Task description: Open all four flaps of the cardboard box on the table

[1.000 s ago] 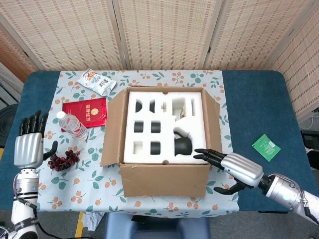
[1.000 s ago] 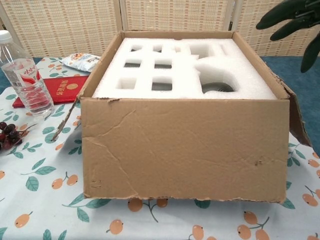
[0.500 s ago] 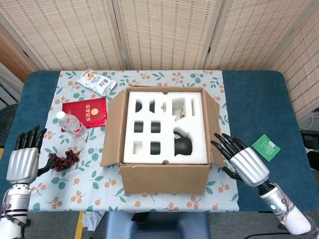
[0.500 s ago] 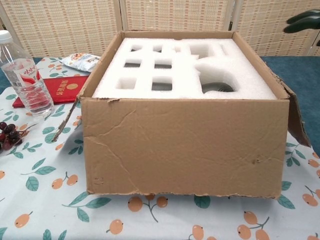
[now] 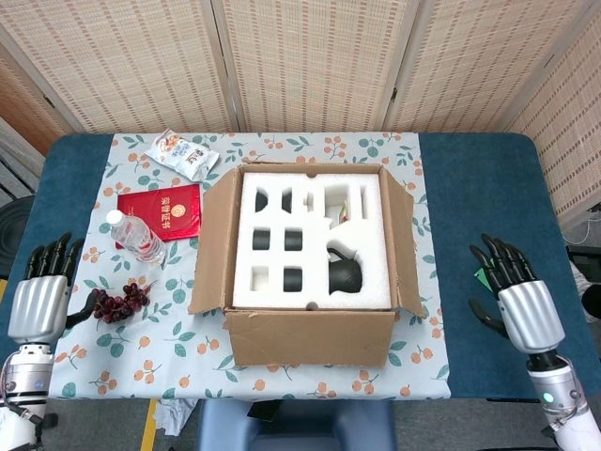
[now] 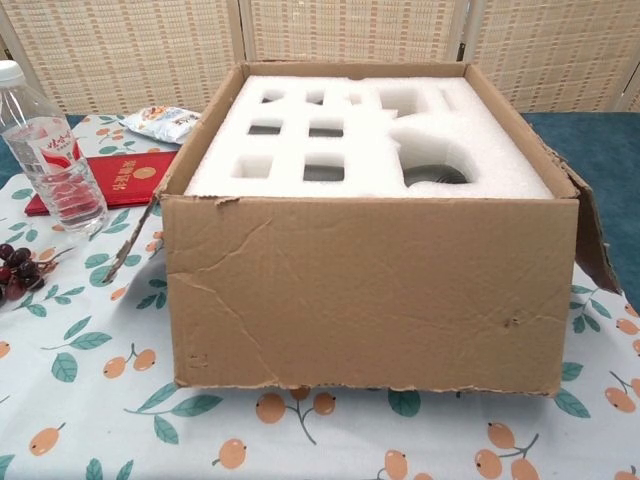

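The right hand [image 5: 516, 293] has been drawn back from the near right corner of the brown cardboard box [image 5: 310, 340] and is now held well apart, fingers spread, nothing gripped. The left hand [image 5: 39, 293] is likewise spread and empty. The box sits mid-table with all four flaps folded out, white foam insert [image 5: 315, 246] exposed; the task appears done. Writing on the red booklet [image 5: 164, 212] cannot be read.

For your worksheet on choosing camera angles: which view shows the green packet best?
The head view. There the green packet lies on the blue table, right of the box, partly hidden behind the right hand. The chest view does not show it at all; the box fills most of that frame.
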`<action>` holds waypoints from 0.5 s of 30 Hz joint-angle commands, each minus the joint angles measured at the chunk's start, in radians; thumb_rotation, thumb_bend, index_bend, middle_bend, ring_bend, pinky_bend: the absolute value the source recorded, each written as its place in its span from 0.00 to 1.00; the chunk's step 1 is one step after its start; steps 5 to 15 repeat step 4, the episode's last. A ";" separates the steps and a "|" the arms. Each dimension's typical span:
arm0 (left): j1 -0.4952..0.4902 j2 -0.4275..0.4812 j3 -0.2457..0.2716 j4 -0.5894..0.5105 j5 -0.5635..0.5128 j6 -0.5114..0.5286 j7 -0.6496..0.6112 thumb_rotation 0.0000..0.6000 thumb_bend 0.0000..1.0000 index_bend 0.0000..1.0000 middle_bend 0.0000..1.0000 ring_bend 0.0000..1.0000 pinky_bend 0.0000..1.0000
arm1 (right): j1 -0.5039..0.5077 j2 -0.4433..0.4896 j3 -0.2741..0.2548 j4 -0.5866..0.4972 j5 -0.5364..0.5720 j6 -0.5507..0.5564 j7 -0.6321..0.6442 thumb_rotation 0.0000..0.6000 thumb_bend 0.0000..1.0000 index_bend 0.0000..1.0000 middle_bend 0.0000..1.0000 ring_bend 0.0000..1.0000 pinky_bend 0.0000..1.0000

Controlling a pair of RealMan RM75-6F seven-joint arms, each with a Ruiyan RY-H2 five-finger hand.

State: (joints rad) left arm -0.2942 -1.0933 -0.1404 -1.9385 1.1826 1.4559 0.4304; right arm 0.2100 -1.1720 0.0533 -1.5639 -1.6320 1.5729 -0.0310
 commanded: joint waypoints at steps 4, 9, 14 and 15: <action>-0.009 -0.011 -0.004 -0.001 -0.005 -0.012 0.026 1.00 0.42 0.00 0.00 0.00 0.00 | 0.003 0.014 -0.005 -0.005 0.005 -0.040 0.026 1.00 0.37 0.00 0.00 0.00 0.10; -0.009 -0.011 -0.004 -0.001 -0.005 -0.012 0.026 1.00 0.42 0.00 0.00 0.00 0.00 | 0.003 0.014 -0.005 -0.005 0.005 -0.040 0.026 1.00 0.37 0.00 0.00 0.00 0.10; -0.009 -0.011 -0.004 -0.001 -0.005 -0.012 0.026 1.00 0.42 0.00 0.00 0.00 0.00 | 0.003 0.014 -0.005 -0.005 0.005 -0.040 0.026 1.00 0.37 0.00 0.00 0.00 0.10; -0.009 -0.011 -0.004 -0.001 -0.005 -0.012 0.026 1.00 0.42 0.00 0.00 0.00 0.00 | 0.003 0.014 -0.005 -0.005 0.005 -0.040 0.026 1.00 0.37 0.00 0.00 0.00 0.10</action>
